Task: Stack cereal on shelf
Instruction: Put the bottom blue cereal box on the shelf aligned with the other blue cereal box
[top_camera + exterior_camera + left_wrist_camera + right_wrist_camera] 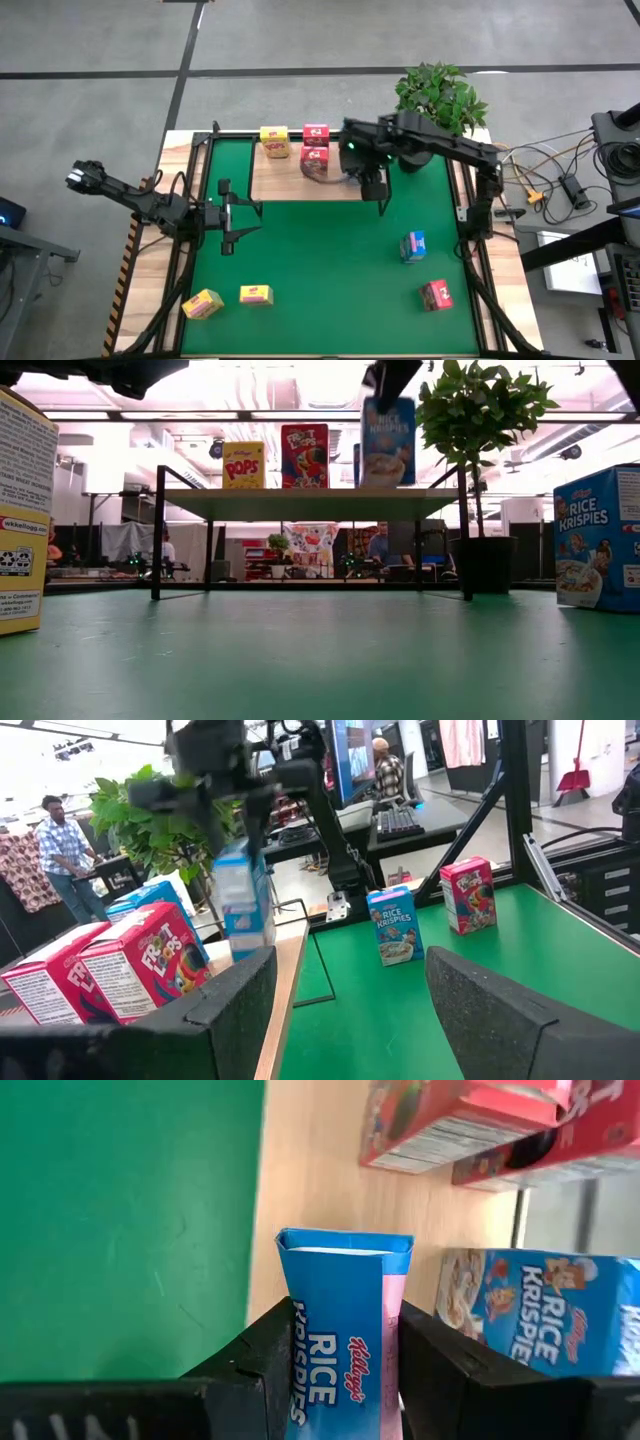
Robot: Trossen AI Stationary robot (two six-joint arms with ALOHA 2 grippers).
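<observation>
1. The right gripper point(375, 190) is over the front edge of the shelf point(285, 180), toward its right end. Its fingers pinch a blue Rice Krispies box point(340, 1330) by its two broad faces; in the low view that box point(388, 440) hangs just above the shelf board.
2. The right wrist view shows a second blue box point(540, 1315) already on the shelf, just beside the held one, with pink-red boxes point(450, 1125) farther along the board.
3. On the shelf, the high view shows a yellow box point(274, 141) toward the left and two pink-red boxes point(315, 150) beside it. In the low view the yellow Pops box point(243, 464) and a Froot Loops box point(304, 456) stand upright.
4. The left gripper point(232, 215) waits over the green mat point(330, 270), left of centre, in front of the shelf. Its fingers point(500, 1010) are spread apart and hold nothing.
5. Still on the mat: two yellow boxes point(228, 299) near the front left, one blue box point(413, 245) to the right of centre, and one pink-red box point(437, 295) near the front right.
6. A potted plant point(440, 95) stands at the back right corner of the table, beside the shelf.
7. People point(62, 845) are visible in the room beyond the table.
</observation>
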